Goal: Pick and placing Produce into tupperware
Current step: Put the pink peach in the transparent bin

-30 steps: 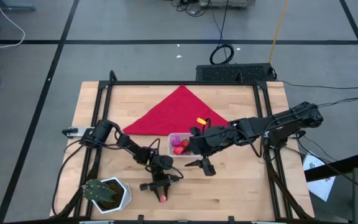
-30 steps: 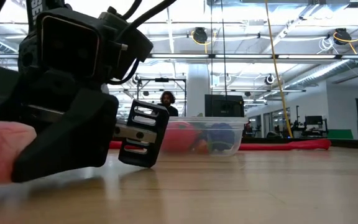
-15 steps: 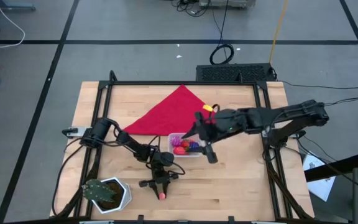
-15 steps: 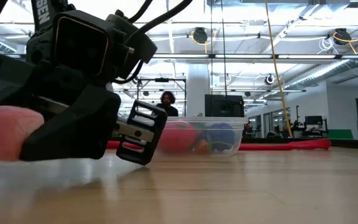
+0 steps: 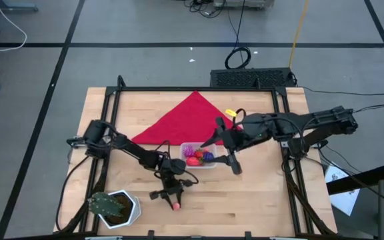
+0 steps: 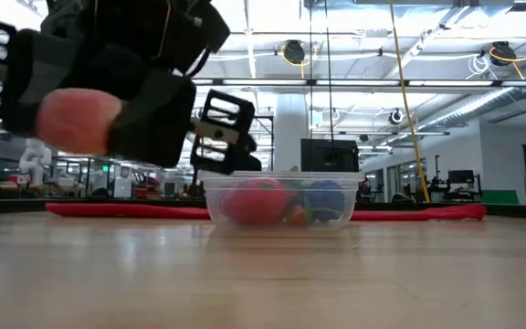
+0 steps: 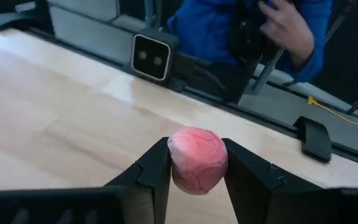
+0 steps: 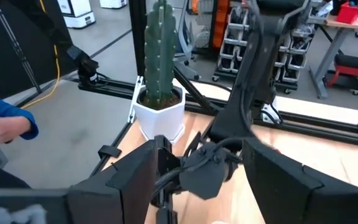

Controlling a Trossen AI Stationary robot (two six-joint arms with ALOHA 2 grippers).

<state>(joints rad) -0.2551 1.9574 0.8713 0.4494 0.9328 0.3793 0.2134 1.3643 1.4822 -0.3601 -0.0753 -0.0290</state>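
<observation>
1. Near the front edge of the bench (image 5: 259,193), the left end effector (image 5: 173,202) is clamped on a pink-red toy fruit ball (image 7: 197,159), which sits between its two dark fingers (image 7: 153,177).
2. From the low view, this ball (image 6: 78,121) is lifted clear above the wooden surface and touches nothing except the fingers.
3. At the middle of the bench stands the clear tupperware tub (image 5: 198,156), upright, just in front of the lower edge of the big red triangular cloth (image 5: 189,117).
4. Inside the tub lie several pieces of produce: a red strawberry (image 5: 193,160), a pink-purple grape bunch (image 5: 189,149) and a dark blue-purple piece (image 5: 209,157). The low view shows them resting on the tub floor (image 6: 281,203).
5. Just beside the right side of the tub, the right end effector (image 5: 227,148) hangs with its fingers (image 8: 120,180) apart, and it holds nothing.
6. At the front left corner of the bench stands a green cactus in a white hexagonal pot (image 5: 115,207), well apart from the tub.
7. Beyond the bench edge, in the left wrist view, a person in a blue sleeve (image 7: 213,22) is visible.
</observation>
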